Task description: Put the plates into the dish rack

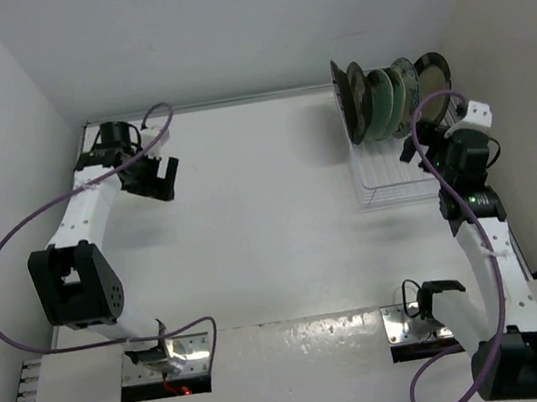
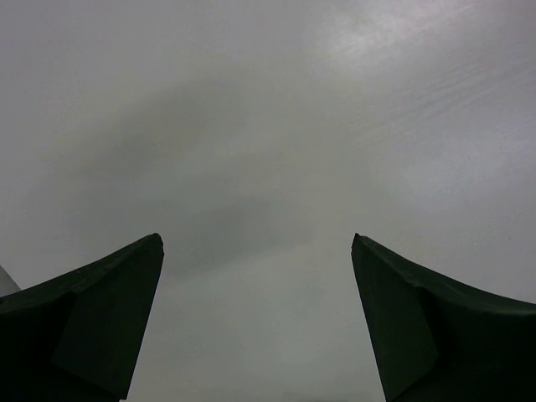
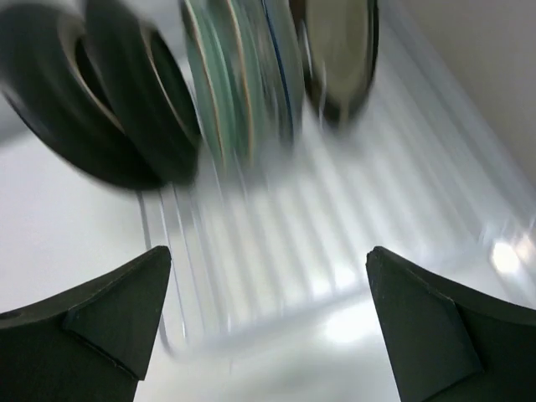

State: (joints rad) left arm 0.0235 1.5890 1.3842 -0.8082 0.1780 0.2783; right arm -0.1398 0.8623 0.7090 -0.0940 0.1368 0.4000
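1. Right pincer (image 3: 268, 260): fingers spread wide, nothing between them, held high just short of the near rim of the dish rack (image 3: 435, 209) and aimed along its length.
2. Just beyond that pincer: bare wire slots in the rack's near half, probably free because loading began at the far end.
3. Farther ahead: the plates (image 3: 226, 75), standing on edge in a tight row between the tines, upright to save room and drain. Two dark-backed ones to the pincer's left, mint-green ones in the middle, a cream dark-rimmed one to its right. Too blurred here for a sure count.
4. Only from the top view: the whole row of plates (image 1: 389, 92), seemingly six, filling the far end of the rack (image 1: 387, 183), with the right pincer (image 1: 410, 147) over its right side. Every plate in sight already racked, so task judged done or nearly so.
5. Left pincer (image 2: 255, 243): equally wide open and empty, facing nothing but bare counter (image 2: 268, 126). Placed by the top view (image 1: 160, 182) well apart from the rack, across the counter (image 1: 267, 191), likely kept out of the right arm's way.
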